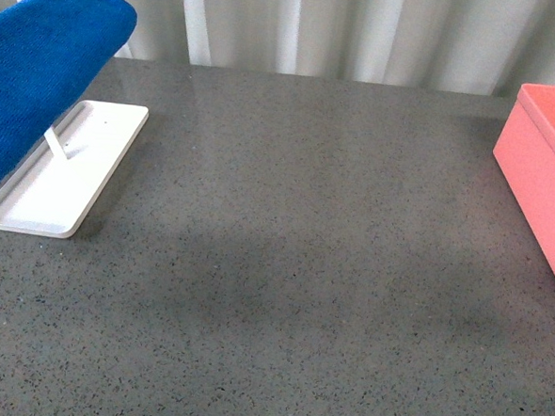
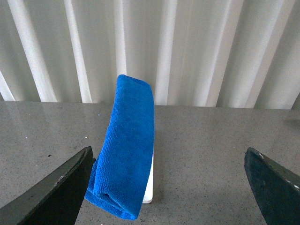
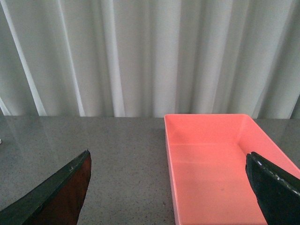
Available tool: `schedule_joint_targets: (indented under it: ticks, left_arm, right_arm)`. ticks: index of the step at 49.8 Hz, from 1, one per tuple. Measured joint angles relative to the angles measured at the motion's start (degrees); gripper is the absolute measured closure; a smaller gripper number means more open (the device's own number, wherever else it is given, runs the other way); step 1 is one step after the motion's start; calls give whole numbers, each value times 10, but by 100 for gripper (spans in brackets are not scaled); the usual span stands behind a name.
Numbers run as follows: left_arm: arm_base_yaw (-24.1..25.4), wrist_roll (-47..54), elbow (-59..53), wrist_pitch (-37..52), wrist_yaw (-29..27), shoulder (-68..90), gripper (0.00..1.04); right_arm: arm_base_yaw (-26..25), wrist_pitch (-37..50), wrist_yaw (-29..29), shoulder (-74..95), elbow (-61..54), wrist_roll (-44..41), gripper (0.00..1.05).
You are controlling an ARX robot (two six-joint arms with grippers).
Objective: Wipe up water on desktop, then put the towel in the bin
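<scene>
Towel (image 2: 125, 154) hangs over wht tray (image 2: 149, 185); L jaws apart.

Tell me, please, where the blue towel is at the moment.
The blue towel is at the far left of the front view, draped above the white tray, across the desktop from the pink bin.

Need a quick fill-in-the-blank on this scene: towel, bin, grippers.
1. The ____ towel hangs above the white tray.
2. The pink bin holds ____.
3. The left gripper and the right gripper are both ____.
Missing words: blue; nothing; open.
</scene>
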Motion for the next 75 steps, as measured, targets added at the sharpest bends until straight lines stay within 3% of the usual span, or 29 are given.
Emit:
schedule_joint_targets:
  ticks: [52,55,57,67,71,75]
  left_arm:
    - [-5,-7,3,-11,-14,7,7]
    - [-21,-64,49,-111,-99,75,7]
    - [-22,-76,73,-108,-115,130,7]
    - [-16,-34,247,113,-83,429,7]
    - [-22,-2,349,123,-69,577,7]
    - [-34,30,459,71,-58,715,7]
  right_arm:
    - [0,0,0,0,0,0,7]
    - [0,0,0,0,0,0,7]
    - [0,0,0,0,0,0,7]
    - [0,0,0,0,0,0,7]
    - [0,0,0,0,0,0,7]
    - [0,0,0,0,0,0,7]
